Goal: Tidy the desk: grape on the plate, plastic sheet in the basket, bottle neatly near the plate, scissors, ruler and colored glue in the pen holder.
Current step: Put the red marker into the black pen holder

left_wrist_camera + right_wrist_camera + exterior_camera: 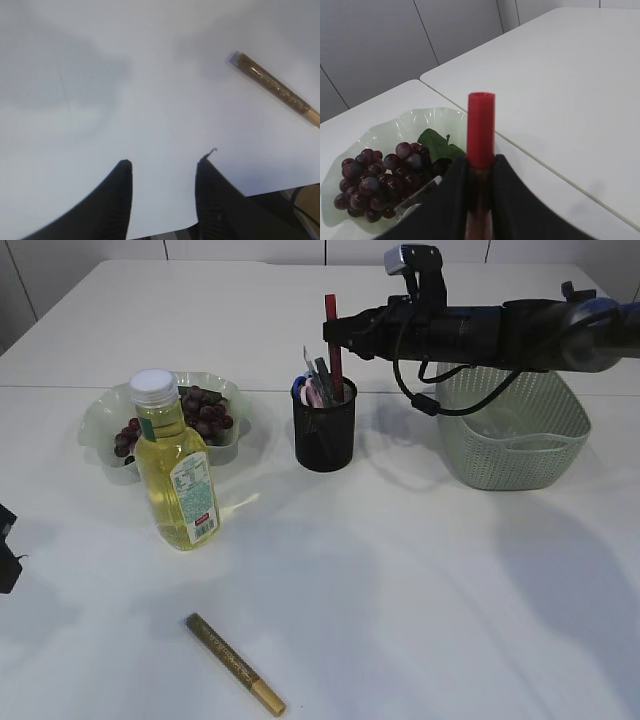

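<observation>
My right gripper (338, 338) is shut on a red glue pen (333, 350), which stands upright with its lower end down in the black mesh pen holder (324, 435). In the right wrist view the red glue pen (481, 125) sticks up between the jaws of my right gripper (480, 162). Blue-handled scissors (299, 388) stand in the holder too. Grapes (205, 412) lie on the pale green plate (100, 418), with the yellow bottle (176, 470) upright in front of it. A gold glue pen (235, 665) lies on the near table. My left gripper (163, 162) hangs open over bare table, left of the gold glue pen (272, 89).
The green basket (515, 435) stands right of the pen holder, under my right arm. The right wrist view looks onto the grapes (375, 180) and the plate (395, 127). The table's near edge shows just below my left fingers.
</observation>
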Robot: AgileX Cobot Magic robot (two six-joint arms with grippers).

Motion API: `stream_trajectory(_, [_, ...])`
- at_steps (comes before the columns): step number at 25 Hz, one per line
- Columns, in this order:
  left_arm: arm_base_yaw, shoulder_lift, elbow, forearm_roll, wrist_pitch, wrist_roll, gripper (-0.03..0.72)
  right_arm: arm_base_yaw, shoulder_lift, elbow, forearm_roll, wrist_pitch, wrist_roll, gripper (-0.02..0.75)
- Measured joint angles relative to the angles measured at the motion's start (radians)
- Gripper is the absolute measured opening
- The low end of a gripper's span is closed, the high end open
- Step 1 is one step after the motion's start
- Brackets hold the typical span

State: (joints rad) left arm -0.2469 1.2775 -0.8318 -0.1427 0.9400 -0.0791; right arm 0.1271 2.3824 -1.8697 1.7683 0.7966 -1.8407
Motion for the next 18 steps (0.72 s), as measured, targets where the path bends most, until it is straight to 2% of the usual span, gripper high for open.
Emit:
stream_trajectory(7, [0.0, 0.0, 0.0, -0.002, -0.009, 0.0, 0.308, 0.0, 0.002, 0.0, 0.003, 0.029, 0.001, 0.323])
stream_trajectory(12, [0.0, 0.0, 0.0, -0.003, -0.009, 0.0, 0.308, 0.0, -0.01, 0.0, -0.011, 0.039, 0.127, 0.348])
stream_trajectory(15, [0.0, 0.0, 0.0, -0.009, -0.009, 0.0, 0.308, 0.0, -0.064, 0.0, -0.159, 0.022, 0.299, 0.35])
stream_trajectory(18, [0.0, 0.0, 0.0, -0.022, -0.009, 0.0, 0.308, 0.0, -0.15, 0.0, -0.455, 0.022, 0.613, 0.351])
